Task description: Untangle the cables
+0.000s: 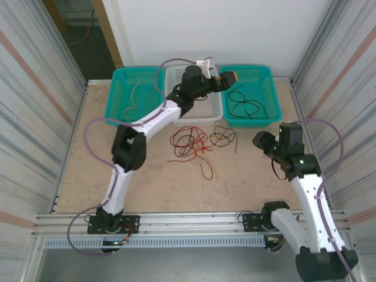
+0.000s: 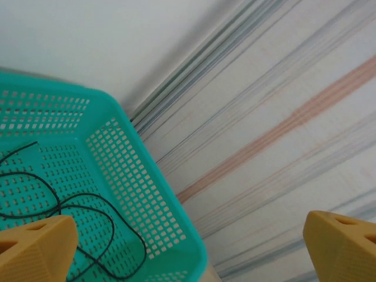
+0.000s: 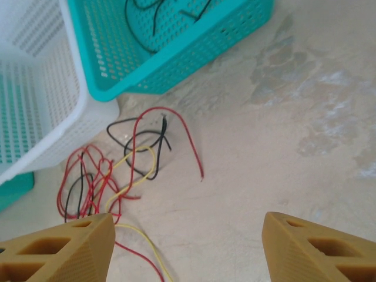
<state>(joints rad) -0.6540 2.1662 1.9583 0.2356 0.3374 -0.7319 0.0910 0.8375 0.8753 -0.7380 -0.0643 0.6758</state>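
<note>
A loose tangle of thin red, black and pale yellow cables (image 1: pixel 197 142) (image 3: pixel 117 170) is being shown lying around the middle of the beige mottled worktop (image 1: pixel 88 170) (image 3: pixel 282 117). It is just in front of a white perforated plastic basket (image 1: pixel 194 117) (image 3: pixel 35 88) that is standing at the middle of the far edge. One red strand is being trailed out of the tangle toward the near edge.

A turquoise perforated plastic basket (image 1: pixel 252 121) (image 2: pixel 147 194) (image 3: pixel 176 53) is being seen beside the white one, toward the far right corner. A separate thin black cable (image 1: pixel 244 101) (image 2: pixel 88 205) (image 3: pixel 158 12) is lying curled on its floor. A second turquoise basket (image 1: pixel 114 94) is standing toward the far left corner with a single pale yellow cable (image 1: pixel 136 94) inside it.

The left gripper (image 1: pixel 228 78) (image 2: pixel 188 247) is being held above the far edge, at the left rim of the right-hand turquoise basket. Its yellow fingers are spread wide and nothing is being gripped between them.

The right gripper (image 1: pixel 262 141) (image 3: pixel 188 247) is being held over the worktop toward the right edge, near the tangle but apart from it. Its fingers are partly open and nothing is being held.
</note>
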